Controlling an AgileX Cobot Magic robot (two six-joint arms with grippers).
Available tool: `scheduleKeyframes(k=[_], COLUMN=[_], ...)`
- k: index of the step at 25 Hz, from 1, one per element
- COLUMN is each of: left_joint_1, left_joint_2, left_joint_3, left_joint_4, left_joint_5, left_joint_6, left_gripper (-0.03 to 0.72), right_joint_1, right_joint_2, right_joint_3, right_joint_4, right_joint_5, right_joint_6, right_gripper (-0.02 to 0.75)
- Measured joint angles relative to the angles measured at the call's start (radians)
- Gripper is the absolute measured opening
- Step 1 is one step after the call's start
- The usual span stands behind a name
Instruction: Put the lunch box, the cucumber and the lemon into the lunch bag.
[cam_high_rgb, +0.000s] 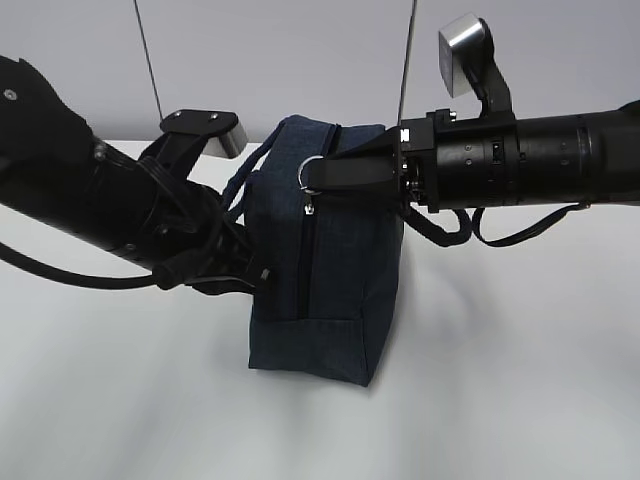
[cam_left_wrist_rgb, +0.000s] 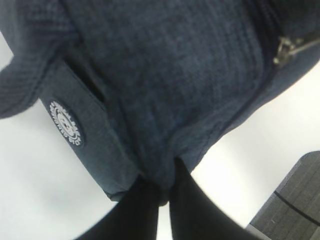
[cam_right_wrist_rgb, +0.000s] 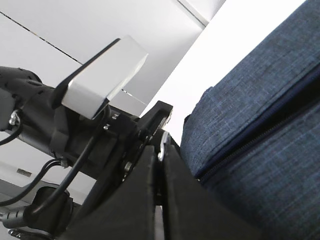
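Starting at the left of the exterior view, the left gripper (cam_high_rgb: 243, 262) reached in against the near side of the lunch bag (cam_high_rgb: 345, 260), down by its lower half. Its own camera showed the two dark fingers (cam_left_wrist_rgb: 145, 210) drawn almost together with a fold of the navy cloth pinched between them, close to the round white logo (cam_left_wrist_rgb: 66, 123). The weave bunched and creased at that pinch, so the bag looked soft and yielding, likely to sag or twist rather than hold a shape by itself.

The bag hung upright just above the white table (cam_high_rgb: 520, 380), the zipper (cam_high_rgb: 303, 262) running down the face toward the camera and appearing done up. The lunch box, the cucumber and the lemon could not be seen in any view, so whether they were inside could not be told.

Further right, the right gripper (cam_high_rgb: 325, 172) lay level at the top of the bag. Its fingers (cam_right_wrist_rgb: 150, 200) were nearly pressed together, and a bit of metal ring (cam_high_rgb: 312, 168) glinted at their tips. That ring looked small, hard and smooth, apt to slip from flat pads, so a firm, square nip seemed wise. The cloth side offered a surer hold for steadying, since it folded into the grasp. The bag probably weighed little.
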Motion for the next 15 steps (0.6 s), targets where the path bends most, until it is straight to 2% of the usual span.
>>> scheduleKeyframes(k=[15], left_joint_1=[-0.03], left_joint_2=[0.0], left_joint_3=[0.0], left_joint_4=[0.006], left_joint_5=[0.004], left_joint_6=[0.0], left_gripper=[-0.004], right_joint_1=[0.0], right_joint_2=[0.0], right_joint_3=[-0.021], right_joint_4=[-0.002], right_joint_5=[0.0], right_joint_6=[0.0], right_gripper=[0.0])
